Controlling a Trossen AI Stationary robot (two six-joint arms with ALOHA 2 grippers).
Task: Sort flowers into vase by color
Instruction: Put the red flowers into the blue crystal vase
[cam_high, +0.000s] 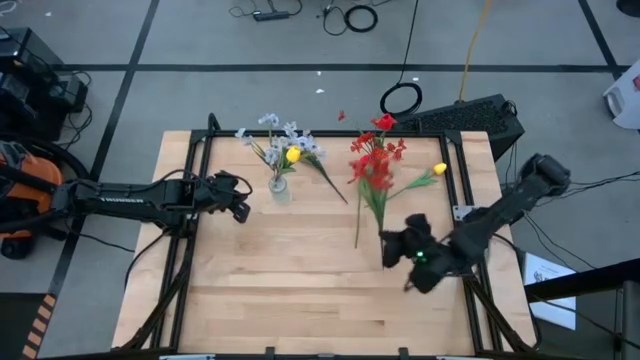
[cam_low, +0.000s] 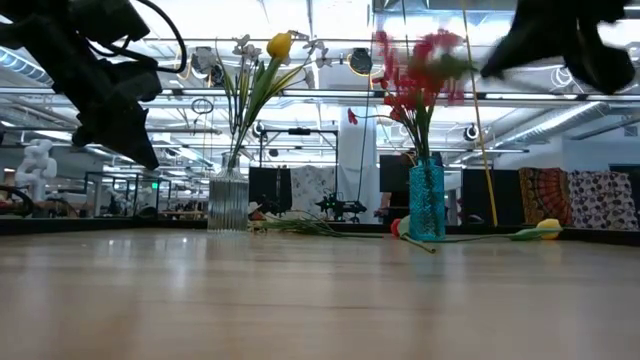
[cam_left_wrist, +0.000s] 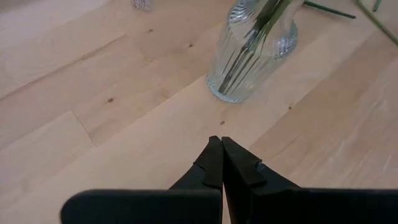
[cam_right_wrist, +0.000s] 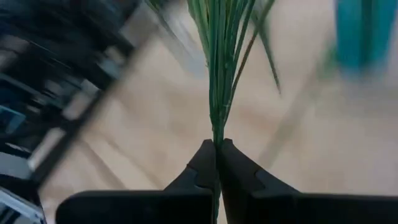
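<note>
a pale wooden table (cam_high: 300, 270) seen from above, with a dark robot arm reaching in from each side.

the left hand (cam_high: 240, 208) hangs above the table on the left side, just left of a clear ribbed glass vase (cam_high: 281, 188). its two fingers are clenched together with nothing between them, as the left wrist view shows (cam_left_wrist: 221, 163). that clear vase (cam_low: 228, 203) stands upright and holds a yellow tulip (cam_low: 279, 45) and pale white-bluish sprays (cam_high: 268, 125).

the right hand (cam_high: 398, 248) is over the right part of the table, nearer than the flowers. its fingers are clenched on a bunch of thin green stems (cam_right_wrist: 219, 68), which rise straight out from between the fingertips in the right wrist view. from above, a long green stem (cam_high: 358, 226) runs from the red flowers (cam_high: 376, 158) toward this hand; which blossoms belong to the gripped stems cannot be told.

in the low view a blue vase (cam_low: 426, 200) stands upright right of the clear one, with red flowers (cam_low: 415, 60) above it.

a yellow tulip on a green stem (cam_high: 428, 177) lies on the table near the right edge, right of the red flowers. a loose green stem (cam_high: 327, 180) lies between the two vases.
</note>
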